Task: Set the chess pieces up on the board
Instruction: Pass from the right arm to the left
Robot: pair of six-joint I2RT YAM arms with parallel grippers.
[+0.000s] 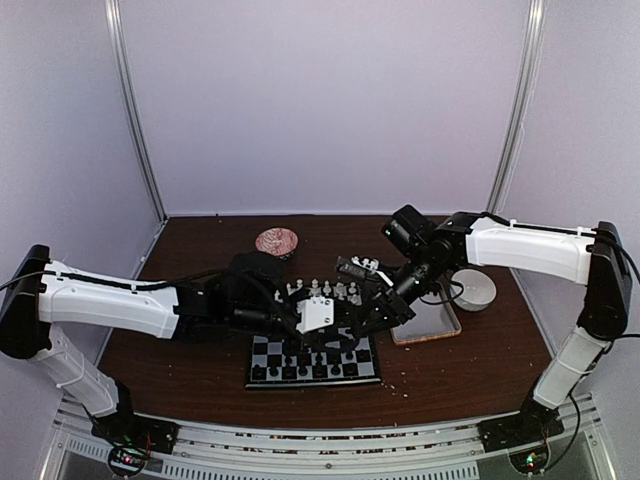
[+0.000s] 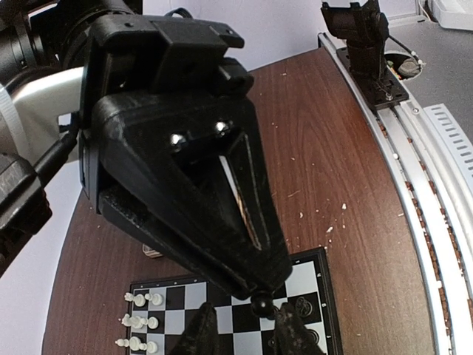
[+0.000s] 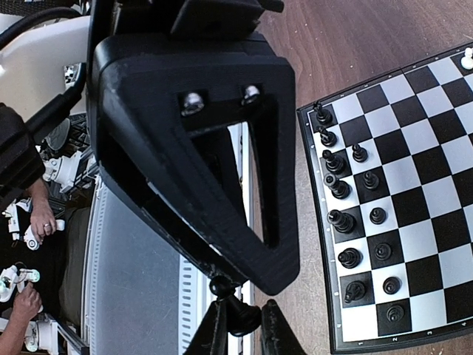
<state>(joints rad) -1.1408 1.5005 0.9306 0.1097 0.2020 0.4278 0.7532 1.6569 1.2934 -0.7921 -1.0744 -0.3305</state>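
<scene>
Seating a late black piece: the right gripper (image 3: 242,327) pinches what looks like a black pawn (image 3: 236,314); the left gripper (image 2: 245,333) beside it has its fingers apart. The chessboard (image 1: 265,352) lies at 6 o'clock on the table (image 1: 480,370). Next, hand the pawn over to the left gripper in the air.

Glossy board (image 3: 436,194), wood-grain table (image 2: 332,148)

1 high rear view; 2 close wrist views share the board (image 3: 421,159).
</scene>
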